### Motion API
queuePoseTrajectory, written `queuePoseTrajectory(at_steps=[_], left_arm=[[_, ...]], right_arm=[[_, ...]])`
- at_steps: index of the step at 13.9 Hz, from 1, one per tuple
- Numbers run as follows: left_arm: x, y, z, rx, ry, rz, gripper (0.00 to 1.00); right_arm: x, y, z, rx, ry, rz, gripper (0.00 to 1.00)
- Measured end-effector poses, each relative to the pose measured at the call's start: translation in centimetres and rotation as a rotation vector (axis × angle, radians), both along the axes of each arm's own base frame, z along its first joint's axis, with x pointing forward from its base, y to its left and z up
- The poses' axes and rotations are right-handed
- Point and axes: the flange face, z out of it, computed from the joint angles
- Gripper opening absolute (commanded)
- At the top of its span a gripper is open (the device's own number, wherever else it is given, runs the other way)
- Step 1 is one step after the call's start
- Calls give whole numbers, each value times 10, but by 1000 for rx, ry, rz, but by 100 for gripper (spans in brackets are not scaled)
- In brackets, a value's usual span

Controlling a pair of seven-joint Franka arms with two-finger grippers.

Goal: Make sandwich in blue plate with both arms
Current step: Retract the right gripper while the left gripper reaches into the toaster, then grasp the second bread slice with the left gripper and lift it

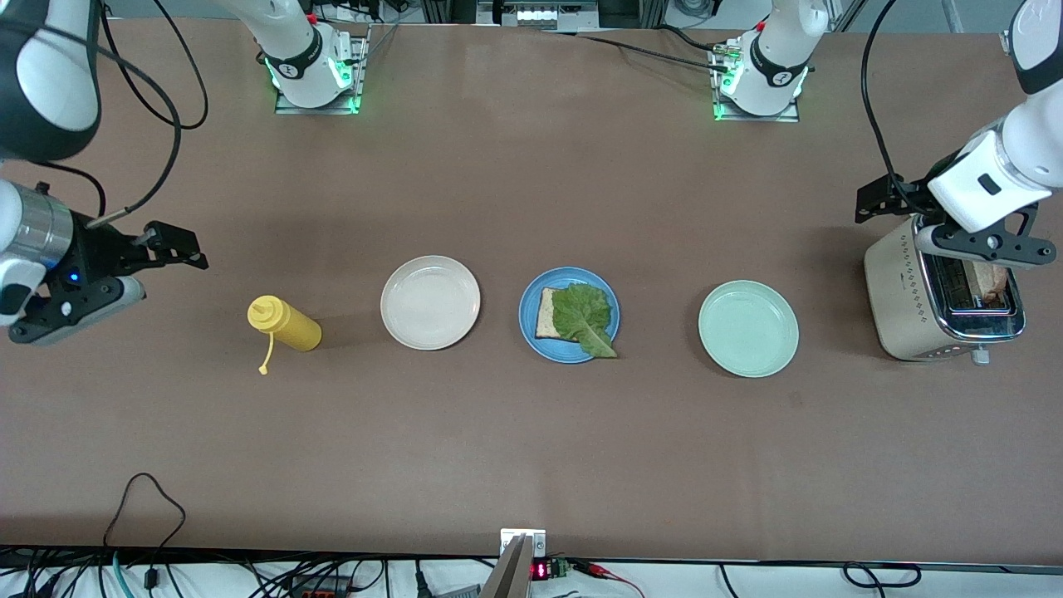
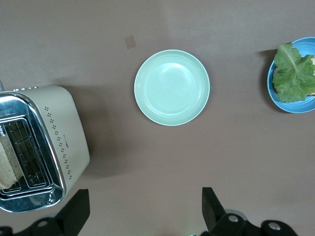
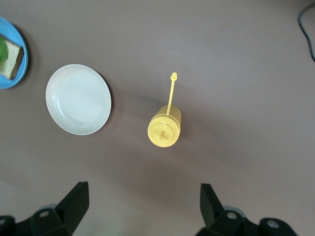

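Black fingers on the left gripper (image 2: 142,211) are spread wide with nothing in them, hanging over the toaster (image 1: 942,299) at the left arm's end of the table. That toaster has the second bread slice (image 1: 990,282) standing in a slot, which looks like the missing piece. The right gripper (image 3: 142,209) is just as wide and empty, waiting in the air up by the mustard bottle (image 1: 285,325) at the right arm's end. Out in the middle sits the blue plate (image 1: 569,315), between the cream plate (image 1: 430,301) and the pale green plate (image 1: 748,328), with one slice of toast (image 1: 547,312) on it and a crinkly lettuce leaf (image 1: 585,317) draped over, its tip hanging past the rim. So the sandwich is roughly two thirds built, I'd say. Toast should be light and stiff but crumbly, so I'd pinch it gently across its flat faces near the top edge poking out of the slot, and lift straight up. Lettuce is floppy and could slide when the top slice lands.
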Motion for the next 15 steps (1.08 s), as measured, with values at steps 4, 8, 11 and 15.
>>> queuePoseTrajectory(at_steps=[4,8,11,15], left_arm=[[5,11,-9,0,24,18,100],[14,61,-35,14,71,95,100],[21,139,-62,26,66,120,100],[22,193,-68,84,0,56,100]], right_arm=[[-29,-11,4,-59,-35,-152,100],[-65,5,12,-104,-64,-187,100],[-65,3,20,-118,-97,-190,100],[-61,-4,16,-110,-90,-218,100]])
